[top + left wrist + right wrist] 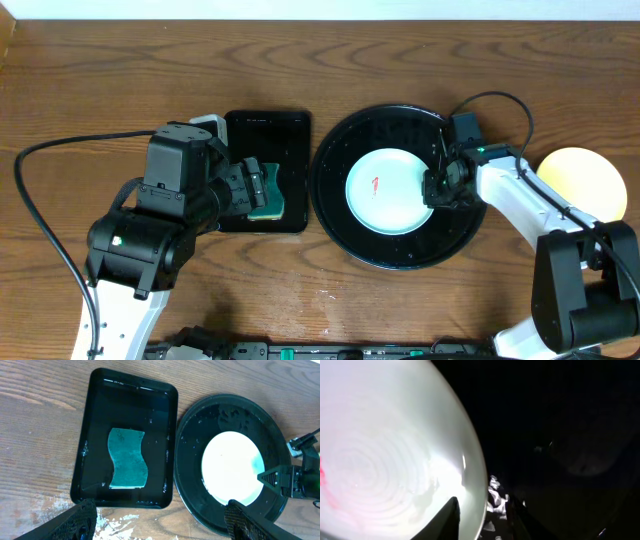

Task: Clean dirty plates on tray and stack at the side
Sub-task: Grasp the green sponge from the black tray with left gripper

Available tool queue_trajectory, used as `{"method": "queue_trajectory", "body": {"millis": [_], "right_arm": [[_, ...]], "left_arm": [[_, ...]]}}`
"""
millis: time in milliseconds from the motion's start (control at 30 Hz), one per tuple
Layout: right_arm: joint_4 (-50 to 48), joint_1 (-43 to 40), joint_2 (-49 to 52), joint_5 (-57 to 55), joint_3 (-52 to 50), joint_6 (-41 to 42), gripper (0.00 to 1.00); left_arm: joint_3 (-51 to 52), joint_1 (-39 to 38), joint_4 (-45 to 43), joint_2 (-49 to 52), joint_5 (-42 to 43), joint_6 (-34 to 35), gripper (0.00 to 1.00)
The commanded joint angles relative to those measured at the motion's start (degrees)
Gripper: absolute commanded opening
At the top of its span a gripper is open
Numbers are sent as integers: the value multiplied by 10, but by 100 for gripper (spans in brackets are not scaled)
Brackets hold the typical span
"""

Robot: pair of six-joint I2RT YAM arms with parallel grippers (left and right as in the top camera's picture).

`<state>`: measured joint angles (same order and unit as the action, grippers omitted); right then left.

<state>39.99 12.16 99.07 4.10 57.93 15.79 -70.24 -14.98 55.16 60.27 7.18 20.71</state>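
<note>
A pale mint-white plate (pixel 388 190) with a small red smear lies in the round black tray (pixel 400 257). My right gripper (pixel 437 190) is at the plate's right edge. In the right wrist view its fingers (pixel 485 515) are narrowed astride the plate (pixel 395 450) rim, one over the plate and one outside it. A pale yellow plate (pixel 582 182) lies on the table at the far right. A third plate is not in view. My left gripper (pixel 157 520) is open and empty, above the table near the rectangular tray.
A rectangular black tray (pixel 268 130) with a wet teal sponge (pixel 127 457) sits left of the round tray (pixel 200 505). The left arm's body covers part of it from overhead. A cable loops above the right arm.
</note>
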Motion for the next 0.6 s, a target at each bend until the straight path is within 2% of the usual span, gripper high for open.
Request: {"method": "queue_trajectory", "body": {"millis": [0, 200, 333, 467, 567], "right_arm": [[-15, -19, -16, -1, 3, -30, 32], [-23, -20, -4, 7, 1, -30, 30], [-41, -12, 20, 7, 1, -20, 20], [-50, -13, 44, 6, 1, 3, 4], [-52, -14, 56, 7, 1, 5, 1]], "left_arm": [[-10, 3, 1, 0, 1, -5, 82], [-10, 3, 2, 0, 3, -5, 82], [-9, 3, -3, 3, 28, -1, 82], [-5, -1, 1, 23, 29, -1, 82], [-5, -1, 5, 36, 29, -1, 82]]}}
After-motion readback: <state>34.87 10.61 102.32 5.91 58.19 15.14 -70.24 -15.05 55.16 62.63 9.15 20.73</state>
